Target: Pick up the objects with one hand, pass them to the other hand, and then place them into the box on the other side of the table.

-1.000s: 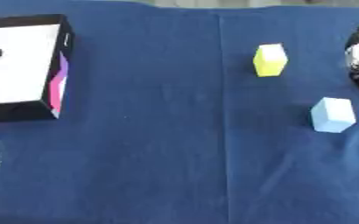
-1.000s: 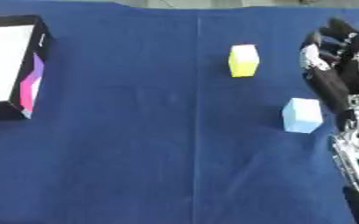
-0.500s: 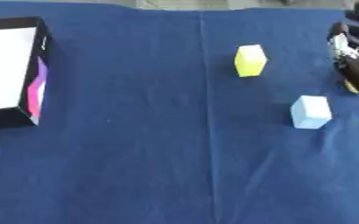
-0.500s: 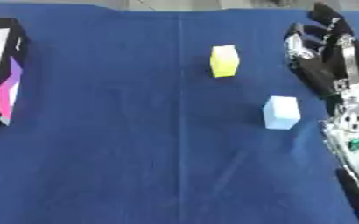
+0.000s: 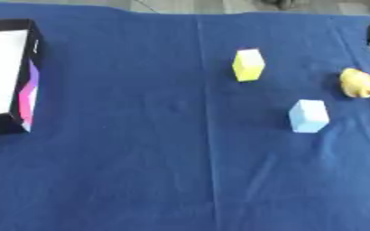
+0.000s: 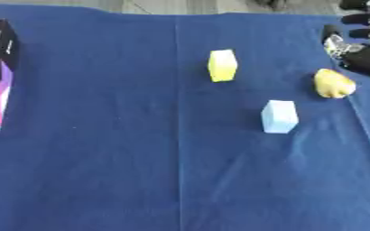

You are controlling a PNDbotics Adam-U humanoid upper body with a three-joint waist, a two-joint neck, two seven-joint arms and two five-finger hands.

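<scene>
A yellow-green block [image 5: 248, 65] stands on the blue cloth right of centre. Nearer and further right sits a light blue block [image 5: 308, 116]. A yellow rounded object [image 6: 333, 83] lies near the right edge. My right hand [image 6: 367, 58] shows in the upper right corner of the right eye view, just above and to the right of the yellow object and not touching it. Its fingers [image 6: 360, 20] are spread and hold nothing. The box [image 5: 28, 97], black-walled with a white floor and a pink and purple side, is at the far left. My left hand is out of sight.
The blue cloth [image 5: 141, 158] covers the whole table, with a crease running down its middle. A strip of grey floor shows along the far edge.
The camera has swung, shifting the whole picture. My right hand has drawn back to the upper right corner, uncovering the yellow rounded object. My left hand no longer shows.
</scene>
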